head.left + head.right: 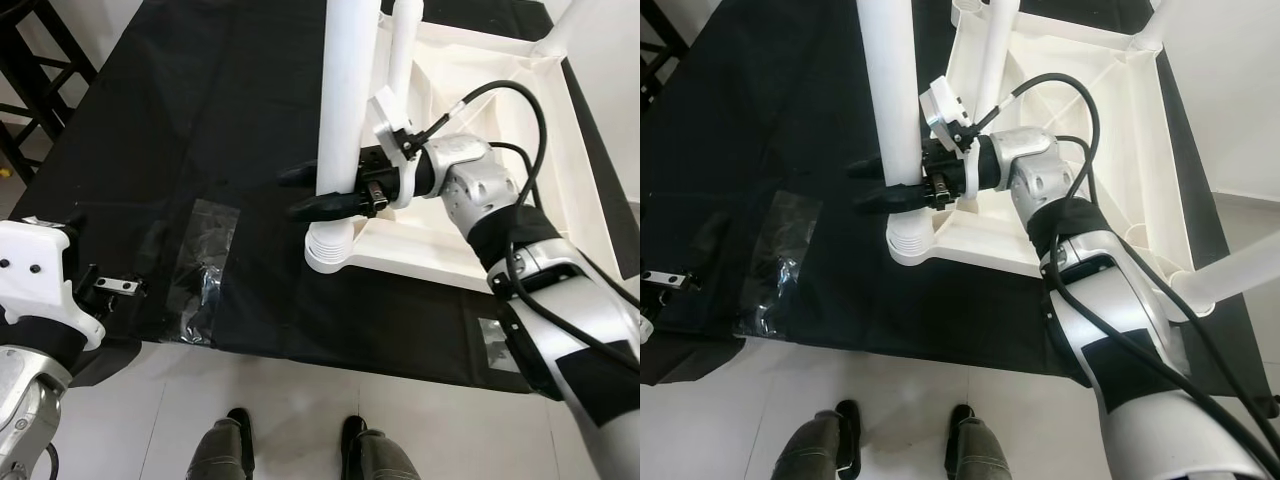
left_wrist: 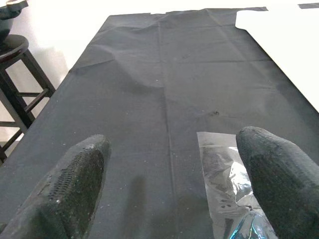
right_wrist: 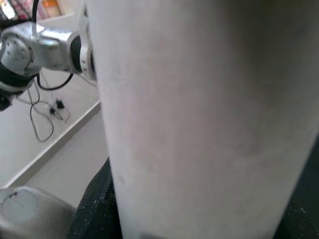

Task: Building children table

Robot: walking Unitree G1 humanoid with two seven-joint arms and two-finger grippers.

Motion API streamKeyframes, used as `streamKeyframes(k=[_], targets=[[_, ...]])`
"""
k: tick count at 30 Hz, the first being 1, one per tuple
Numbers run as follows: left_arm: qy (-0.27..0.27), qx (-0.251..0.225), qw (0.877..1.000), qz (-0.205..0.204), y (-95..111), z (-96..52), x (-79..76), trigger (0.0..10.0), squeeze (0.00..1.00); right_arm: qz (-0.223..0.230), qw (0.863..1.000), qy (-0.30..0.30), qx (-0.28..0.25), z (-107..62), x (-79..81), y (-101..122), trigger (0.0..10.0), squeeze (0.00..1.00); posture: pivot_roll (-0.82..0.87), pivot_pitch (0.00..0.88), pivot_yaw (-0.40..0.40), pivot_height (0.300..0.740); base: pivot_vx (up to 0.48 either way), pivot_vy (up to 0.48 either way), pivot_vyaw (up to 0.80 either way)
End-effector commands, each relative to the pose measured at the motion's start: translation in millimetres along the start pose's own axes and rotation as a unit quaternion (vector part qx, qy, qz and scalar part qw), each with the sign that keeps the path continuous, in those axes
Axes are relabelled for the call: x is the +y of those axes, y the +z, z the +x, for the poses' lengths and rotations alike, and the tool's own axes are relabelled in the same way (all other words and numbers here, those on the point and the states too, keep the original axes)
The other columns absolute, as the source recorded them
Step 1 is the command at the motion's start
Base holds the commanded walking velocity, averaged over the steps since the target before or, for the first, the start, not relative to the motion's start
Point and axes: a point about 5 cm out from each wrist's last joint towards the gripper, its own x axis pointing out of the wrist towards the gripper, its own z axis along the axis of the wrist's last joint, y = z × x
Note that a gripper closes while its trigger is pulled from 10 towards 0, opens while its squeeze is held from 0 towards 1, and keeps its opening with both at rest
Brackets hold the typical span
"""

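The white children's table (image 1: pixel 455 255) lies upside down on a black cloth (image 1: pixel 200 110), its legs pointing up. My right gripper (image 1: pixel 295 195) is shut around the near-left white leg (image 1: pixel 345 90), just above the ribbed socket (image 1: pixel 330 250) at the table corner. In the right wrist view that leg (image 3: pixel 199 114) stands close between the black fingers (image 3: pixel 97 209). My left gripper (image 2: pixel 169 164) hovers open over the cloth at the near left, holding nothing, with a crumpled clear plastic bag (image 2: pixel 232 199) beside one finger.
Other white legs rise from the table: one right behind the held leg (image 1: pixel 400 50), one at the far corner (image 1: pixel 570 25), one at the near right (image 1: pixel 1230 275). A black stool (image 1: pixel 30 70) stands off the cloth's left edge. A person's shoes (image 1: pixel 300 440) are on the pale floor.
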Motion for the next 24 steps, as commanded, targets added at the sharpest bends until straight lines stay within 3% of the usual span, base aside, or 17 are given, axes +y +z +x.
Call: streamKeyframes(k=[1,9,15,24], targets=[[0.004,0.009,1.0,0.001,-2.3,-2.7,2.6,10.0,0.0,0.062,0.996,0.009,0.065,-7.9,11.6,-38.3,10.0,0.0,0.12,0.349,-0.089,0.74,0.0,0.0,0.0],[0.004,0.008,1.0,0.0,-2.0,-2.1,2.4,10.0,0.0,0.058,0.996,0.007,0.066,-9.4,13.3,-42.2,10.0,0.0,0.12,0.348,-0.089,0.74,0.0,0.0,0.0],[0.004,0.007,1.0,-0.001,-1.8,-1.7,2.1,10.0,0.0,0.067,0.997,-0.027,-0.012,-18.2,13.4,-40.7,10.0,0.0,0.12,0.35,-0.091,0.74,0.0,0.0,0.0],[0.004,0.007,1.0,-0.002,-2.4,-0.6,2.8,10.0,0.0,0.08,0.995,-0.035,-0.043,-25.7,17.9,-43.8,10.0,0.0,0.12,0.344,-0.084,0.74,0.0,0.0,0.0]])
